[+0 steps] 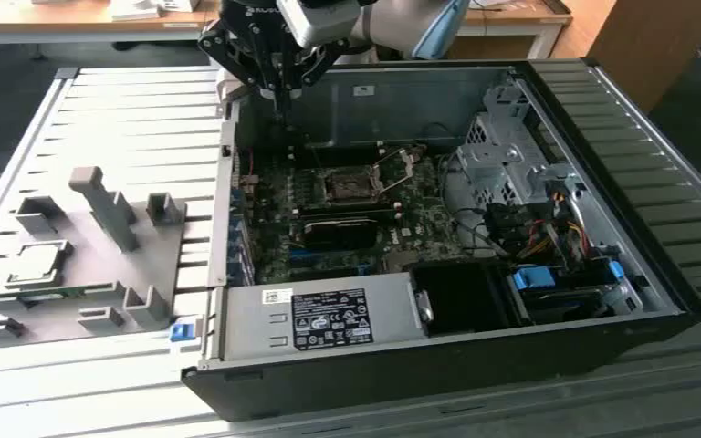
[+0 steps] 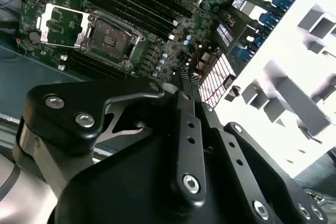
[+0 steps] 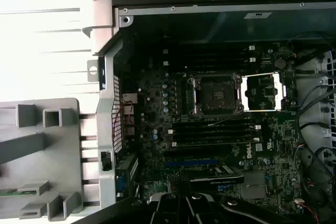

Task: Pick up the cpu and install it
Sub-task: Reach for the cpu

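One cpu [image 1: 36, 263] on grey tray [image 1: 83, 276] | well apart from jaws | jaws together above open case [image 1: 448, 365]

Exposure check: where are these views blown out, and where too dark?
Exterior view: even light, the cpu on the tray well lit. Second wrist view: the tray is blown out white. First wrist view: the table glares white, the case interior is dim, the socket visible.
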